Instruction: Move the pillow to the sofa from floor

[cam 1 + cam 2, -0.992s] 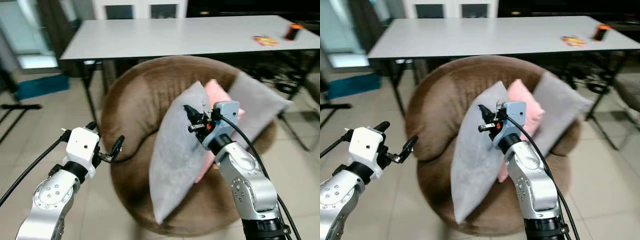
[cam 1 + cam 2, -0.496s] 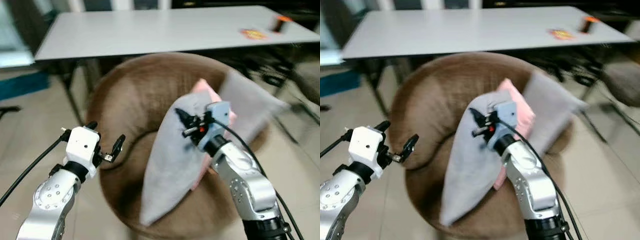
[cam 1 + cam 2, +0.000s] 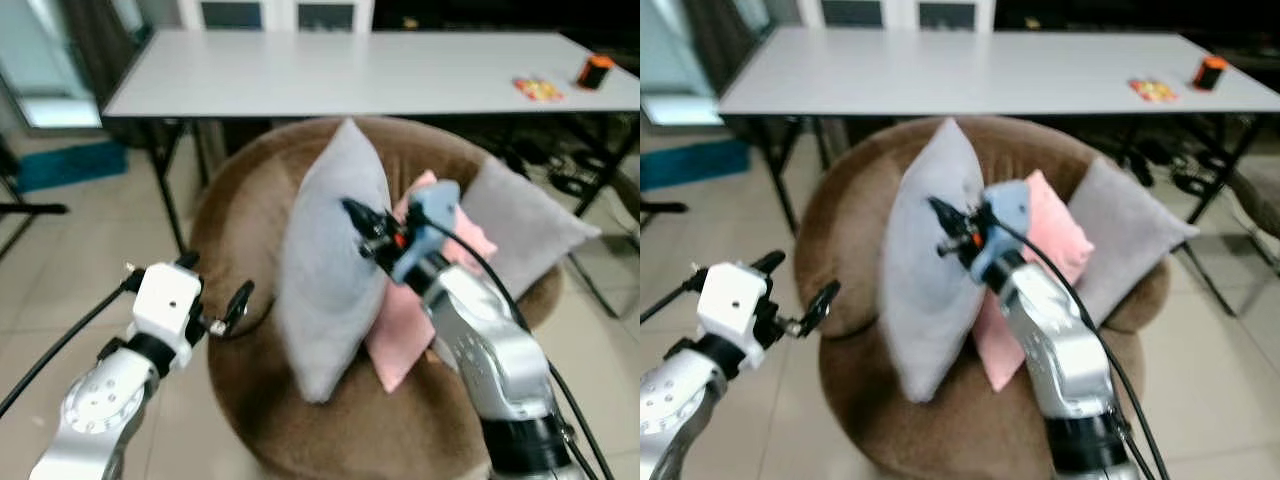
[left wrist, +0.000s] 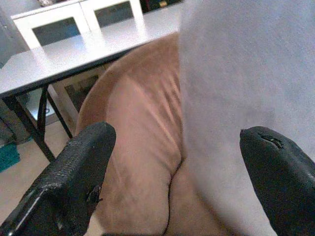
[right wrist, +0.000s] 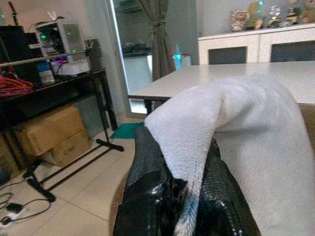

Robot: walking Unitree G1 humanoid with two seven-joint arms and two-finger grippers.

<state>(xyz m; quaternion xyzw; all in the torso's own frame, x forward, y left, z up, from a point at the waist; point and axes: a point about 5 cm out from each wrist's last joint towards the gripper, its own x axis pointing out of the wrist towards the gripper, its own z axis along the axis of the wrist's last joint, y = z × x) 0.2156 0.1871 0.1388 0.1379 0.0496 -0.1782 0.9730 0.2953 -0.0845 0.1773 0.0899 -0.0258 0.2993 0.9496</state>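
grey pillow (image 3: 325,250) pinched in right gripper (image 3: 352,212) above brown sofa (image 3: 250,190).

Long white table (image 3: 300,75) runs across the back; orange-capped can (image 3: 594,71) at its far right corner, small red-yellow packet (image 3: 538,88) just beside it near the front edge. White cabinet (image 3: 275,14) behind the table. Teal mat (image 3: 65,165) on the tiled floor (image 3: 60,270), left. Cardboard boxes (image 5: 49,132) under a black rack (image 5: 64,78).
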